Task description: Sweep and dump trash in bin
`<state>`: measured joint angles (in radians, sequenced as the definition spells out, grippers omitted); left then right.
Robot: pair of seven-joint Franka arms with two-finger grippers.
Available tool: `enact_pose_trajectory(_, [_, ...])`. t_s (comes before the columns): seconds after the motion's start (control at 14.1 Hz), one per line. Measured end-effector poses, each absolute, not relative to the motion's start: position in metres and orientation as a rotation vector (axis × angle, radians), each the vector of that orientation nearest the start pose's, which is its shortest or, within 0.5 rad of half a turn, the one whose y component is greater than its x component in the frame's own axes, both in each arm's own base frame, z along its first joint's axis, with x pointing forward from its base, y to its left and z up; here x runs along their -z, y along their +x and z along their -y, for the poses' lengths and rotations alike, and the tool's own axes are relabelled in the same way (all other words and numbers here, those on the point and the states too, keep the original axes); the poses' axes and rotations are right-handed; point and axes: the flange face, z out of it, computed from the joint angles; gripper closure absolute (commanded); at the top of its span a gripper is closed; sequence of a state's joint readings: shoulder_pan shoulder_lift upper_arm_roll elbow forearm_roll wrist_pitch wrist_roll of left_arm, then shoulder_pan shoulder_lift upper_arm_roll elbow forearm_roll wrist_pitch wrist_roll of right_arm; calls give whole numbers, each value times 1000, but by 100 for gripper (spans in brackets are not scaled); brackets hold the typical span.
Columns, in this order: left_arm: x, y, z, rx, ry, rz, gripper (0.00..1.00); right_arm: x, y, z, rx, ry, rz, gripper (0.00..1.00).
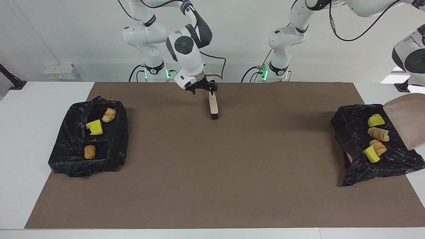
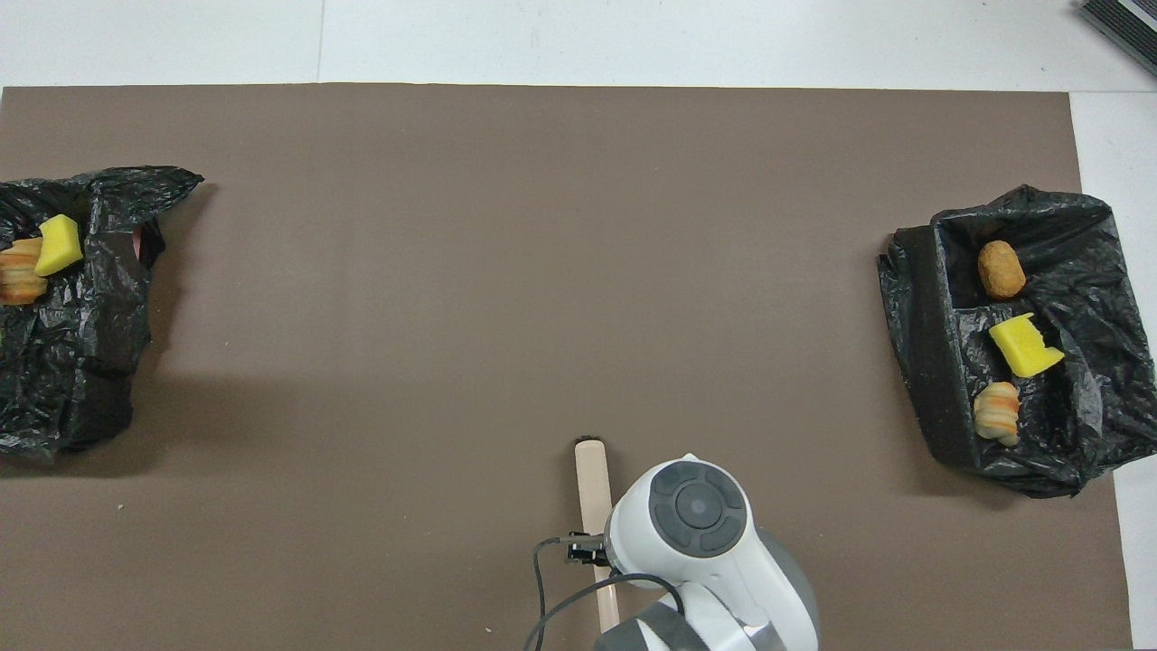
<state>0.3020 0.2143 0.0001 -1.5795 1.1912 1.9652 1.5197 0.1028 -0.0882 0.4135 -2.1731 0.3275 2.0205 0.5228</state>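
The beige dustpan [image 1: 406, 122] hangs steeply tipped over the black-bagged bin [image 1: 353, 136] at the left arm's end of the table. Its handle and my left gripper lie outside both views; only that arm's wrist [image 1: 413, 59] shows above the pan. Several scraps of trash lie in this bin: yellow foam [image 1: 376, 120] [image 2: 59, 244] and bread pieces [image 1: 378, 133] [image 2: 20, 271]. My right gripper [image 1: 202, 89] stands open well above the mat, beside the brush [image 1: 213, 106] [image 2: 592, 488]. The brush lies flat on the brown mat, and nothing is between the fingers.
A second black-bagged bin [image 1: 66, 156] [image 2: 922, 362] sits at the right arm's end, holding a yellow chunk [image 1: 94, 127] and two bread pieces [image 1: 109, 114]. The brown mat [image 1: 212, 172] covers most of the white table.
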Motion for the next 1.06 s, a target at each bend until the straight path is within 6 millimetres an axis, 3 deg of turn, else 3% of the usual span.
enact_pose_trajectory(0.21, [-566, 613, -213, -967, -1504, -1522, 100, -459, 467, -240, -215, -2903, -198, 0])
enact_pose_trajectory(0.57, [-555, 618, -97, -900, -1650, -1498, 100, -518, 492, -209, -187, -2876, -247, 0])
enact_pose_trajectory(0.71, [-552, 618, -62, -857, -1677, -1519, 100, -537, 501, -197, -143, -2877, -260, 0])
enact_pose_trajectory(0.85, [-548, 616, -36, -788, -1748, -1512, 100, -558, 508, -187, -52, -2920, -232, 0])
enact_pose_trajectory(1.06, [-542, 610, -13, -674, -1921, -1478, 100, -600, 519, -174, 122, -2983, -209, 0])
